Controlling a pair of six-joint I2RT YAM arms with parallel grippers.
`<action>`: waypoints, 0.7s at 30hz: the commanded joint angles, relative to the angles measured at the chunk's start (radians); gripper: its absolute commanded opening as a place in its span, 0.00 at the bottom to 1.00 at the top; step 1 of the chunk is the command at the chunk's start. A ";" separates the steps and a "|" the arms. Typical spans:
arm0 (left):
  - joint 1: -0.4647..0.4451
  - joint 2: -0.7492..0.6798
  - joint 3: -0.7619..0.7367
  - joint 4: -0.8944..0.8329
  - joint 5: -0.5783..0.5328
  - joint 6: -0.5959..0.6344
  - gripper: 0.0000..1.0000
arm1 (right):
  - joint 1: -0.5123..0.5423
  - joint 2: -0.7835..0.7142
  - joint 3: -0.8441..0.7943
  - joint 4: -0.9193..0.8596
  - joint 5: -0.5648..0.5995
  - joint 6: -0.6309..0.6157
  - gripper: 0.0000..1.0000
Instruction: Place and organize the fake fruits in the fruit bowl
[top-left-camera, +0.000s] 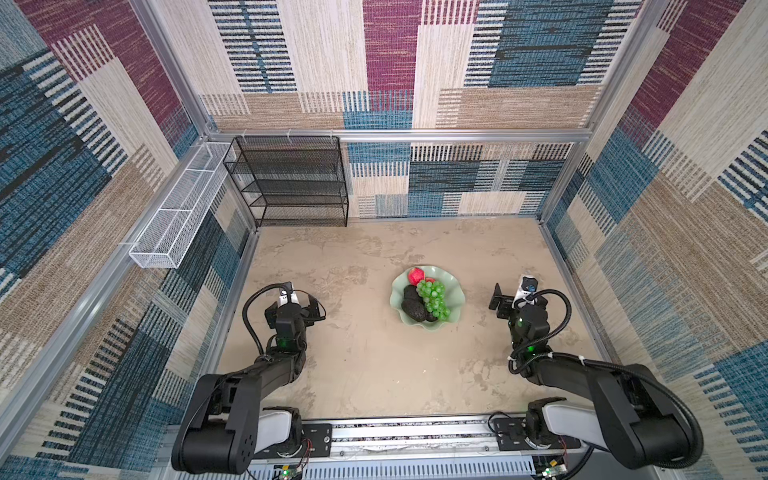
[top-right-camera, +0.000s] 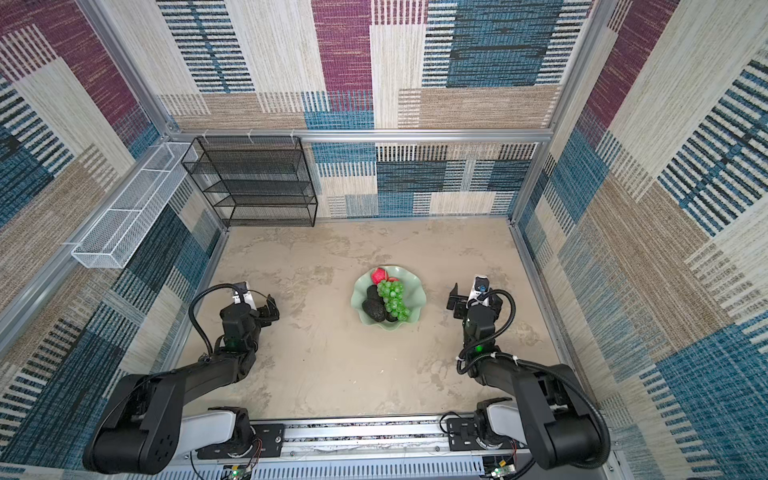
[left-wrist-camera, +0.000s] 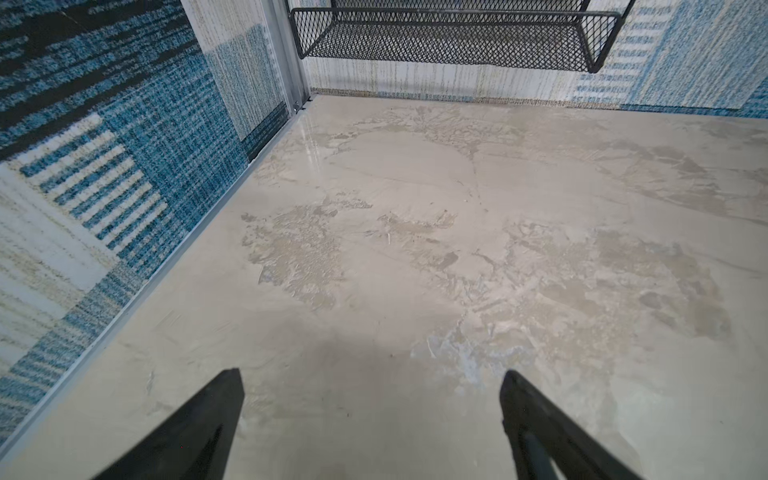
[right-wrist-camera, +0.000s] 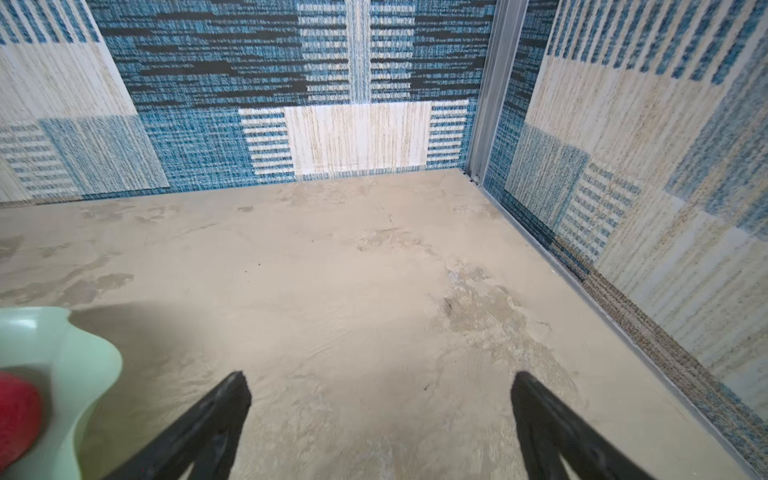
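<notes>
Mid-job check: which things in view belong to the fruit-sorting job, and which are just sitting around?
Job: fruit bowl; red apples, dark avocados and green grapes, all lying in it; left pincer and right pincer, both open and empty.
Lying about: black mesh shelf by the back wall; white wire basket on the left wall.

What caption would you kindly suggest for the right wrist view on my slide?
Open right gripper above the table, beside the fruit bowl holding a red apple.
</notes>
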 joint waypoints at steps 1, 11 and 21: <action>0.000 0.161 0.008 0.314 0.058 0.086 0.99 | -0.017 0.087 0.013 0.263 -0.060 -0.071 1.00; 0.026 0.196 0.126 0.112 0.070 0.057 0.99 | -0.091 0.237 -0.013 0.432 -0.258 -0.063 1.00; 0.029 0.188 0.133 0.080 0.076 0.050 0.99 | -0.096 0.220 0.009 0.368 -0.225 -0.037 1.00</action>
